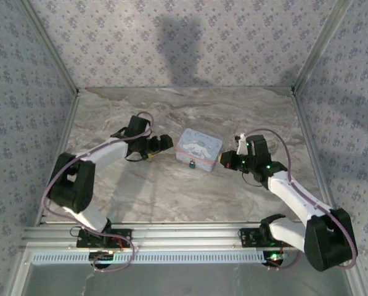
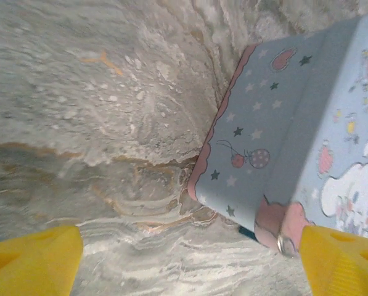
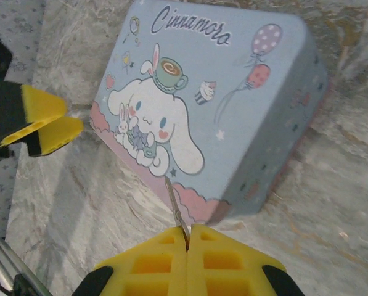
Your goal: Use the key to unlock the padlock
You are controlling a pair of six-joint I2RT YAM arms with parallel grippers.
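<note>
Grey-brown marbled tabletop (image 1: 171, 197), floral-papered walls (image 1: 171, 43) closing it in on three sides. The left arm angled in from the left, and the left gripper (image 1: 162, 143) stood spread wide with nothing in it, just beside the pastel blue-and-pink cartoon-dog tin box (image 1: 199, 147). Opposite, the right gripper (image 3: 188, 237) was clamped tight on a thin silvery key (image 3: 173, 200), blade pointing at the box. The tiny blue padlock (image 1: 190, 164) sat against the box's near face; the box was shut, its inside hidden.

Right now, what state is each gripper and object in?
box: lid closed.
padlock: on the box's front, shackle unclear.
key: gripped, tip toward the box, apart from the padlock.
right gripper: shut on the key.
left gripper: open wide, beside the box, empty.
</note>
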